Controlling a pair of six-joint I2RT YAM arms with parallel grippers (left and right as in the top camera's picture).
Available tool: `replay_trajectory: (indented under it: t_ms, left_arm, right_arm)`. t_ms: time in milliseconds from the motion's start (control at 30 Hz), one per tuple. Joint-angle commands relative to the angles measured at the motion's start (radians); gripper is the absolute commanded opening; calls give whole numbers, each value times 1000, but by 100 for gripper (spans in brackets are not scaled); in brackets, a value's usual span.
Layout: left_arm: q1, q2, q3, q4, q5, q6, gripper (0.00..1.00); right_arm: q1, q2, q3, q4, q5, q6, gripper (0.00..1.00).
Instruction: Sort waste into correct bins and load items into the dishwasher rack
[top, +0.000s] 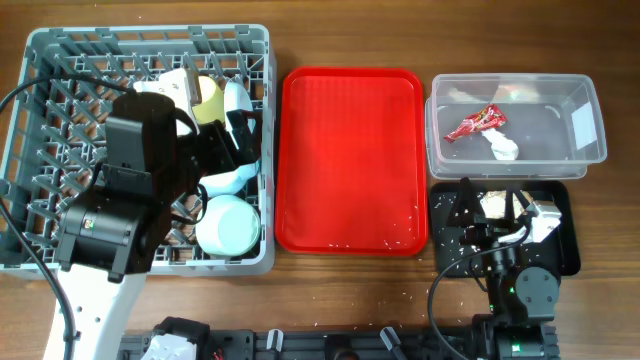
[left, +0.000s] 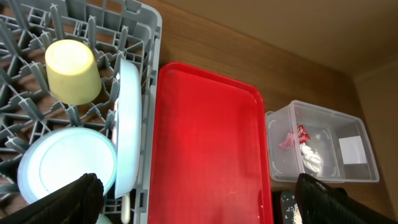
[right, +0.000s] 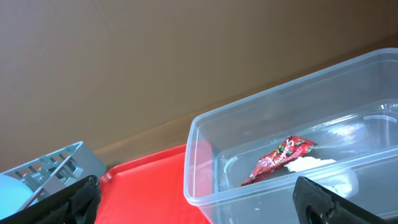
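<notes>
The grey dishwasher rack (top: 40, 60) at the left holds the yellow cup (top: 208, 100), the light blue plate (top: 238, 100) standing on edge, and an upturned pale bowl (top: 227, 225). My left gripper (top: 238, 135) hangs over the rack's right side, open and empty. The left wrist view shows the cup (left: 73, 71), plate (left: 127, 124) and bowl (left: 65, 165). The clear tub (top: 580, 155) holds the red wrapper (top: 475, 123) and white tissue (top: 503, 149). My right gripper (top: 497, 215) is open over the black tray (top: 570, 255), which holds rice scraps (top: 493, 205).
The flat red tray (top: 350, 160) lies bare between the rack and the bins, with a few rice grains near its front edge. A white cutlery handle (left: 126, 208) shows at the rack's edge. The tub (right: 280, 124) and wrapper (right: 280, 158) fill the right wrist view.
</notes>
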Motion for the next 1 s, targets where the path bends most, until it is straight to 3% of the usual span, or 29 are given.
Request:
replay_trajectory:
  t_ms: [0, 600, 767, 967]
  left_arm:
    - [-5, 0, 0, 2, 12, -5, 100]
    - [-5, -3, -2, -14, 12, -5, 100]
    - [-5, -137, -2, -141, 11, -5, 100]
    - [0, -529, -115, -298, -62, -5, 100]
  right_arm:
    - [2, -10, -1, 2, -19, 14, 100]
    - [2, -9, -1, 2, -19, 14, 100]
    - [2, -9, -1, 2, -19, 14, 100]
    - [2, -9, -1, 2, -19, 14, 100]
